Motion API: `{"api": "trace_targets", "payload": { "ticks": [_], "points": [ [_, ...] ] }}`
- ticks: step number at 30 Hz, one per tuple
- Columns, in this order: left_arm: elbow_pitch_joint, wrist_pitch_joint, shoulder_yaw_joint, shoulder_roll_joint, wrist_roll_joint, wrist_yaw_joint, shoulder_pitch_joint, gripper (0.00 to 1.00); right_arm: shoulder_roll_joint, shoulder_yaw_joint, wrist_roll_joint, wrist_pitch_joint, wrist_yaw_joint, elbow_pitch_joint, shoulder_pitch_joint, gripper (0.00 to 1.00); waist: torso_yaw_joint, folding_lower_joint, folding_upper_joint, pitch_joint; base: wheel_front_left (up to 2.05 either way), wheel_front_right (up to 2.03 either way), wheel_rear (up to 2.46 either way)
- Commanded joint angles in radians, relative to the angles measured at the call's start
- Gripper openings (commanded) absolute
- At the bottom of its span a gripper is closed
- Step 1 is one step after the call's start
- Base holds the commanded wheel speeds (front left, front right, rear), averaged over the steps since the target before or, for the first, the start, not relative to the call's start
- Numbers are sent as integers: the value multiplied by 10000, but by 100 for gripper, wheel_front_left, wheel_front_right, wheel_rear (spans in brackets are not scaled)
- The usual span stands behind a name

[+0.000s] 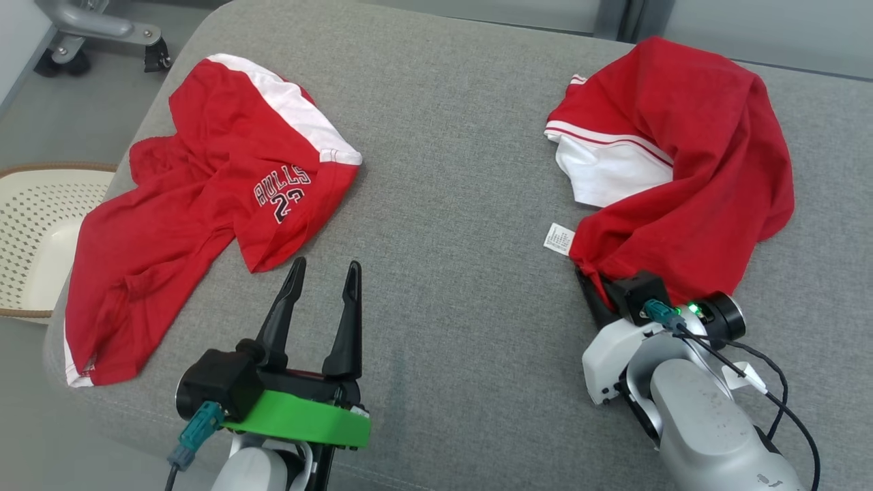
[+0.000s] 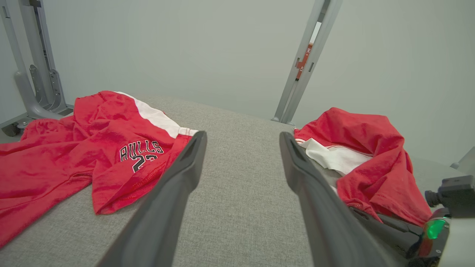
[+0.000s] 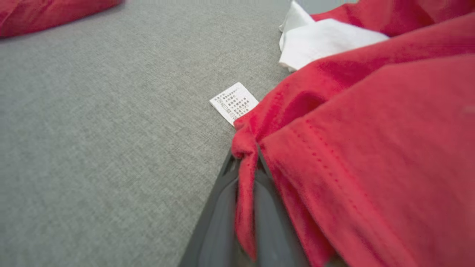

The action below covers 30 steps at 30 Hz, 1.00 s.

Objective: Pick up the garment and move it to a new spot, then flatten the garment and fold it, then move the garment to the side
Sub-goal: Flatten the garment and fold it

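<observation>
A crumpled red and white garment [image 1: 696, 170] lies at the right of the grey padded surface [image 1: 450, 204]. My right gripper [image 1: 585, 276] is shut on its near red hem, beside the white care label [image 1: 559, 239]. The right wrist view shows a fold of that red garment [image 3: 371, 148] pinched between the two dark fingers of the right gripper [image 3: 243, 163], with the label [image 3: 233, 102] just beyond. My left gripper [image 1: 326, 266] stands open over bare surface, empty, and its fingers frame the left wrist view [image 2: 243, 137]. The right garment [image 2: 371, 159] shows there too.
Red shorts printed BULLS 23 [image 1: 204, 204] [image 2: 74, 148] lie spread at the left, reaching the surface's left edge. A white perforated basket [image 1: 27, 218] sits on the floor at the left. A grey wheeled frame [image 1: 102, 31] stands at the far left.
</observation>
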Motion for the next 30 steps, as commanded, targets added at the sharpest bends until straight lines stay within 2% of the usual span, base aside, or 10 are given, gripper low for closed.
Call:
{"api": "trace_targets", "payload": {
  "ticks": [1, 5, 10, 14, 17, 20, 24, 27, 30],
  "points": [
    [18, 5, 23, 8, 25, -44, -90, 100, -53, 191, 157, -30, -16, -30, 28, 0, -115, 0, 0, -131, 0, 0, 0],
    [83, 6, 54, 8, 127, -90, 22, 100, -25, 1252, 1207, -136, -17, -916, -199, 0, -334, 0, 0, -406, 0, 0, 0],
    [219, 6, 49, 10, 288, -114, 299, 100, -34, 2743, 2986, -133, -16, -2927, -727, 0, -633, 0, 0, -910, 0, 0, 0],
    [253, 5, 123, 11, 410, -52, 516, 100, -59, 2835, 3925, -136, -16, -4685, -1440, 0, -940, 0, 0, -1276, 0, 0, 0],
    [266, 7, 235, 11, 503, -66, 676, 100, -56, 2290, 4438, -134, -17, -5590, -1869, 0, -1249, 0, 0, -1464, 0, 0, 0],
    [265, 5, 277, 11, 542, -115, 792, 100, -102, 1554, 4292, -4, -16, -5800, -2194, 0, -1571, 0, 0, -1596, 0, 0, 0],
    [215, 5, 233, 11, 607, -122, 893, 100, -855, 20, 3830, 438, -17, -6102, -2028, 0, -1947, 0, 0, -1646, 0, 0, 0],
    [180, 7, 122, 11, 625, -155, 876, 100, -1700, -1440, 3462, 980, -17, -6146, -1455, 0, -2140, 0, 0, -1574, 0, 0, 0],
    [134, 7, 127, 13, 648, -120, 838, 100, -2244, -2808, 3520, 1453, -16, -6099, -731, 0, -2302, 0, 0, -1441, 0, 0, 0]
  ]
}}
